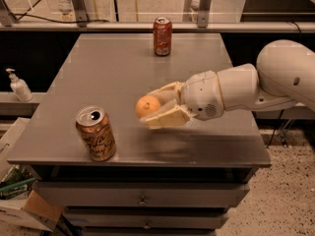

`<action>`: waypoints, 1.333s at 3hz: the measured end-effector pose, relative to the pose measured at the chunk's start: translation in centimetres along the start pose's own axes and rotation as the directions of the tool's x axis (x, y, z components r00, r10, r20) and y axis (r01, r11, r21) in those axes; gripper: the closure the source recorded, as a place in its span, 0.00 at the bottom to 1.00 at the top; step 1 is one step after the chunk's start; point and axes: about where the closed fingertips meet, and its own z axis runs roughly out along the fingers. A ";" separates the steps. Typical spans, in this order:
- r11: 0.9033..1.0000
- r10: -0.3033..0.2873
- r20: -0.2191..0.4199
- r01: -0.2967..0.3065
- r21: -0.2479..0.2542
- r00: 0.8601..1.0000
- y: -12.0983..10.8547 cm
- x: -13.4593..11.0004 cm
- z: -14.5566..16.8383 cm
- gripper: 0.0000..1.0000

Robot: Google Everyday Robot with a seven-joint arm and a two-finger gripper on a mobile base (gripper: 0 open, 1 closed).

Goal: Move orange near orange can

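Over the middle of the bench (123, 68), the claw (152, 110) is clamped on the orange (147, 105), fruit held betw. both fingers, apparently just clear of the top. Looks light, firm, smooth, prob. rolls once released; a grip across its middle suits. The orange can (96, 134) stands near, by the front edge.

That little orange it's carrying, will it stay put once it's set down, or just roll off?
The orange, held in the pincer above the front half of the table, is round and smooth, so it will probably roll if released with any sideways motion. The table looks flat, so a gentle placement should keep it there.
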 end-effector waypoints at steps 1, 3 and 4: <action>0.998 0.001 -0.053 -0.004 -0.056 0.999 -0.1 1.0 1.3 1.00; 0.976 -0.008 -0.148 -0.025 -0.217 0.989 3.0 3.9 4.5 1.00; 0.961 -0.014 -0.155 -0.029 -0.274 0.988 4.4 4.6 5.8 1.00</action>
